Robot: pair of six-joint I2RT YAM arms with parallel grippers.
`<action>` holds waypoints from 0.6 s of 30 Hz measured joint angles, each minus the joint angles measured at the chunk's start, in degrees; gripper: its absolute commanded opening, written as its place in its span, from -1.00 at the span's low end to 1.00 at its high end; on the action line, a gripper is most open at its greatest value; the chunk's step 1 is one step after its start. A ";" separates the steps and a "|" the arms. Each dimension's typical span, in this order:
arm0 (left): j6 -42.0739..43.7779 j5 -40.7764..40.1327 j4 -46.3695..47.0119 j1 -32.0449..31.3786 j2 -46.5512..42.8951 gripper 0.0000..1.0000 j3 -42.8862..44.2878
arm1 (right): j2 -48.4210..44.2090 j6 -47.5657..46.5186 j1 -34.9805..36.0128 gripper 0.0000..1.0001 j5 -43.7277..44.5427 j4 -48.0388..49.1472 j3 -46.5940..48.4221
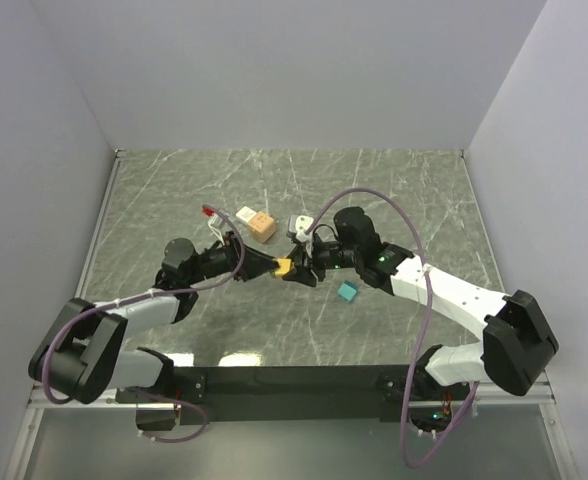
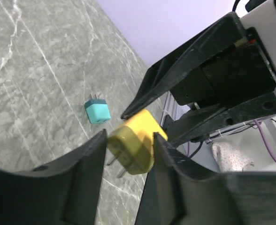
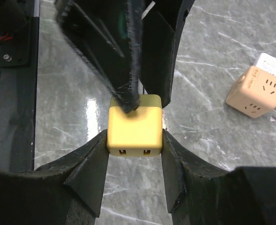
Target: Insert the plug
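Top external: left hand (image 1: 277,267), right hand (image 1: 294,272) grip plug (image 1: 285,268).

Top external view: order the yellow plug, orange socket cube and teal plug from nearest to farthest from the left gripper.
1. yellow plug, held in the left gripper.
2. orange socket cube, just behind it.
3. teal plug, farther right, nearer the bases.

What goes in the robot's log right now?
stage: handover | yellow plug: midair, not inserted | left end effector: shut on plug | right end effector: shut on plug | socket cube: on table
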 measured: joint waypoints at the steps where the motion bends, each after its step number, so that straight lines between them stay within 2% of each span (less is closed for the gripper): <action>1: -0.85 0.59 1.46 0.09 1.01 -0.09 0.00 | -0.42 0.00 0.07 -1.00 0.09 -0.31 0.00; 5: -3.63 2.82 8.22 0.07 4.33 -0.01 0.02 | -2.56 0.11 0.17 -1.00 0.85 -1.14 -0.24; 8: -4.50 3.98 10.91 -0.90 5.14 0.19 0.20 | -3.91 0.07 0.37 -1.00 1.33 -1.92 -0.59; 9: -4.50 4.07 11.26 -1.14 5.25 0.27 0.31 | -4.09 0.07 0.37 -1.00 1.46 -2.19 -0.59; 13: -4.13 4.26 10.84 -2.49 5.33 0.32 0.68 | -4.28 -0.07 0.39 -1.00 1.60 -2.91 -0.57; 15: -3.30 4.09 9.55 -3.28 5.33 0.41 0.81 | -4.28 -0.04 0.52 -1.00 1.60 -3.23 -0.57; 18: -2.16 3.91 7.48 -4.59 5.35 0.42 1.33 | -4.50 -0.17 0.81 -1.00 1.60 -3.54 -0.57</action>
